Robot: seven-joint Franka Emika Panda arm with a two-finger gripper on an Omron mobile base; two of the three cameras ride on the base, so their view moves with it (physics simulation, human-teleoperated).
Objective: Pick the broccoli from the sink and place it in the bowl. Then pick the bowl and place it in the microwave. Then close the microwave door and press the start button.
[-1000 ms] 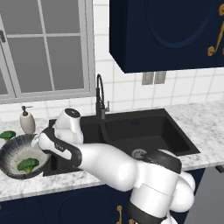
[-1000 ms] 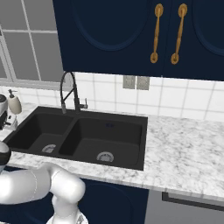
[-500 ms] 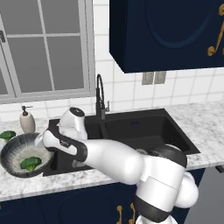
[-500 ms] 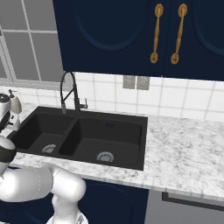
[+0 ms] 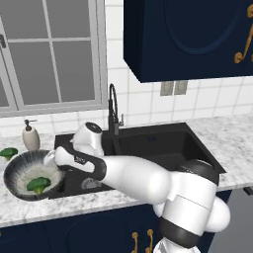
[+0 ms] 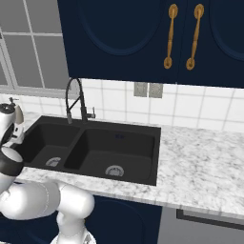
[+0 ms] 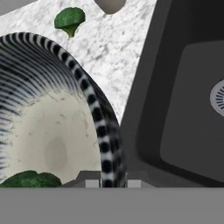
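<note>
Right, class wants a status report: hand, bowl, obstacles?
Hand shut on bowl rim. Broccoli inside bowl. Second green floret and soap bottle on counter beyond, not blocking.

Bowl [image 5: 20,170] on counter [image 5: 232,143] left of sink [image 5: 163,146], broccoli [image 5: 38,184] inside; faucet [image 5: 114,106] behind sink; soap bottle [image 5: 30,136] behind bowl.
</note>
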